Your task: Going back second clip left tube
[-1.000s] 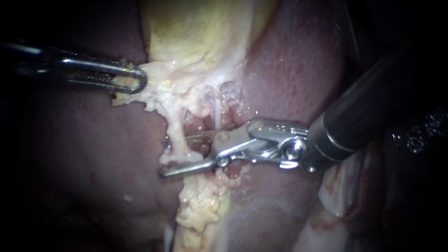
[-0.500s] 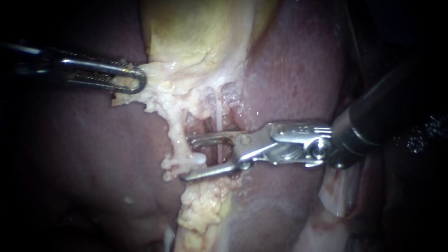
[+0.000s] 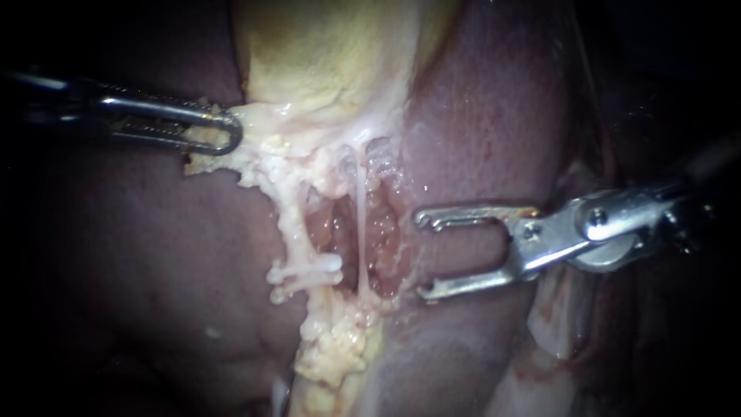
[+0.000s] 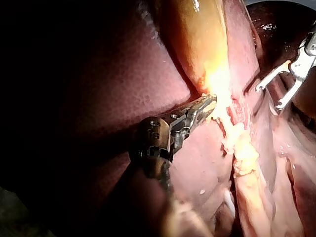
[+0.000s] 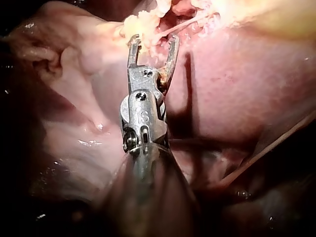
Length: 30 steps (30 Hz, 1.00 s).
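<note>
The left tube (image 3: 292, 224), a thick, cream-coloured, rough-surfaced strand, ran down from the pale fatty tissue (image 3: 270, 158) beneath the gallbladder to a crumbly yellow fat mass (image 3: 336, 347). Near its lower end a short pale crosswise bar (image 3: 305, 270) lay over it (whether clip or tissue could not be told). Just beside it, across a reddish hollow, stood the right tube (image 3: 360, 228), a thin, white, glistening thread. Neither tube was touched by an instrument.

The right instrument (image 3: 423, 255), a silver hinged tip on a dark shaft, lay to the right of the hollow over the liver (image 3: 478, 116), a dark red, finely speckled surface. Its two slim jaws were spread wide and held nothing, their tips pointing towards the tubes but apart from both. In the right wrist view the right instrument (image 5: 154, 42) showed the same empty gap, with pale tissue ahead of the tips; in the left wrist view it (image 4: 269, 98) appeared beyond the tubes, well apart from the left instrument.

The left instrument (image 3: 231, 131), with long looped metal jaws, was clenched on the pale fatty tissue at the lower edge of the gallbladder (image 3: 324, 54), a smooth yellow sac. The left wrist view showed this left instrument (image 4: 210, 101) gripping at the junction of gallbladder (image 4: 197, 39) and liver (image 4: 123, 64).
</note>
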Each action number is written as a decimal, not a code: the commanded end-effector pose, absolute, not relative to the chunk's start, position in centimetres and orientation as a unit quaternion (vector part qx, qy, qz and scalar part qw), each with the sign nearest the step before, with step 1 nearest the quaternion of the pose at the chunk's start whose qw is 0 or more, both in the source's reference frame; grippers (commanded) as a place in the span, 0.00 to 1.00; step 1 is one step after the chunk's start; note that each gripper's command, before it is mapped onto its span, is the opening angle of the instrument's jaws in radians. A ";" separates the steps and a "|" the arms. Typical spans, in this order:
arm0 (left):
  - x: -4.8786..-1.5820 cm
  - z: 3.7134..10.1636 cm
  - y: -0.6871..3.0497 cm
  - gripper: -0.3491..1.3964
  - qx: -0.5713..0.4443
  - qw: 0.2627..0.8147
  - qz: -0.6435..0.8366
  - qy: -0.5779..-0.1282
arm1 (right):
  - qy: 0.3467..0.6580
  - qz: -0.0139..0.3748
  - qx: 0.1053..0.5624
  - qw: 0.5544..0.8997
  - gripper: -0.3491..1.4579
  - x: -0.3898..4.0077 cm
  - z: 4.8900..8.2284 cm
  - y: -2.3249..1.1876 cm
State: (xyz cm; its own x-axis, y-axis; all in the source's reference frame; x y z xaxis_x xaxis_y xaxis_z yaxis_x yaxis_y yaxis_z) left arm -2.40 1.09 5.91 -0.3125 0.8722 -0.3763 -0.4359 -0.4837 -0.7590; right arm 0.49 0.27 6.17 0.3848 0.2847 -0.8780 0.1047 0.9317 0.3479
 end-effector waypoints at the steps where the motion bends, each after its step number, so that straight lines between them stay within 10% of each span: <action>1: -2.41 5.91 1.09 0.00 -0.400 0.429 0.763 -0.273 | 0.551 0.055 0.174 0.814 0.47 0.46 6.16 0.28; 30: -2.91 6.35 0.98 0.00 -0.399 0.423 0.766 -0.274 | 0.547 0.060 0.165 0.818 0.47 0.40 6.15 0.28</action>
State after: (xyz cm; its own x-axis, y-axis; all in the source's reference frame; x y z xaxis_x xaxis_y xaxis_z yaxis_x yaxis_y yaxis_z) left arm -2.91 0.98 6.36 -0.3243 0.8665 -0.3796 -0.4294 -0.4924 -0.7571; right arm 0.40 0.28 6.15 0.3947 0.2786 -0.8755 0.0818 0.9385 0.3355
